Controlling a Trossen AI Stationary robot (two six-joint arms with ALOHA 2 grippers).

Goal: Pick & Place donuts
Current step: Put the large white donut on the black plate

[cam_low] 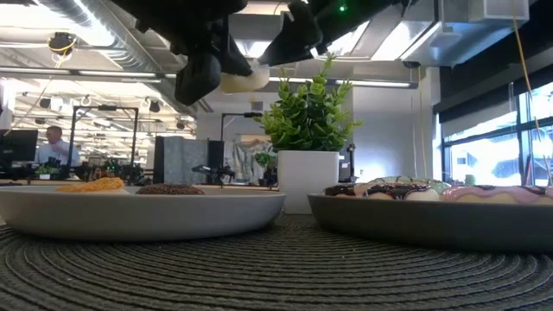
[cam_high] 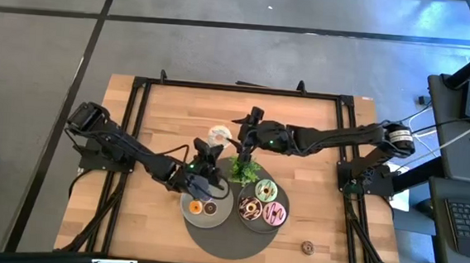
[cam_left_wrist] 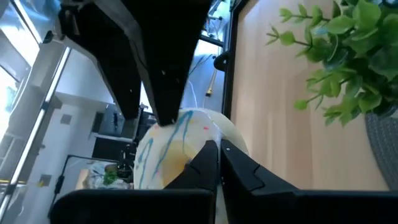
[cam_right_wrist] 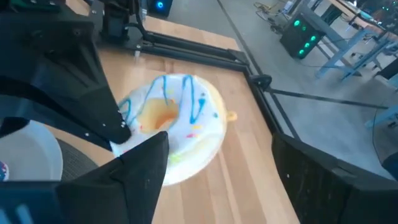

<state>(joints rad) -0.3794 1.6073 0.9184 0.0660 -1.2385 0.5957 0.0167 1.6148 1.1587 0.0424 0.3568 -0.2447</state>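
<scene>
My left gripper (cam_high: 209,152) (cam_left_wrist: 186,137) is shut on a white-iced donut with blue drizzle (cam_high: 220,135) (cam_right_wrist: 174,121), held in the air above the table's middle (cam_low: 242,79). My right gripper (cam_high: 244,149) (cam_right_wrist: 217,144) is open, right beside that donut and above the plant. A grey plate (cam_high: 216,220) holds an orange mini (cam_high: 195,206) and a brown mini (cam_high: 210,208). A second grey plate (cam_high: 260,228) holds chocolate (cam_high: 250,207), green (cam_high: 266,190) and pink (cam_high: 276,214) donuts. One brown mini (cam_high: 307,248) lies on the bare wood. My left gripper pinches the white donut at its rim (cam_left_wrist: 186,121) between its two fingers. One finger (cam_left_wrist: 163,106) lies on the iced side and the other (cam_left_wrist: 208,158) on the underside. The fingers come from the table's near side. The donut is lifted clear, with its iced face up. My right gripper has one finger (cam_right_wrist: 146,158) right at the donut's edge; I cannot tell whether it touches.
A small leafy plant in a white pot (cam_high: 245,169) (cam_low: 309,147) stands just behind the two plates, under the right gripper. Both plates sit on a dark round woven mat (cam_high: 227,237). Bare wood lies toward the table's left and far edges.
</scene>
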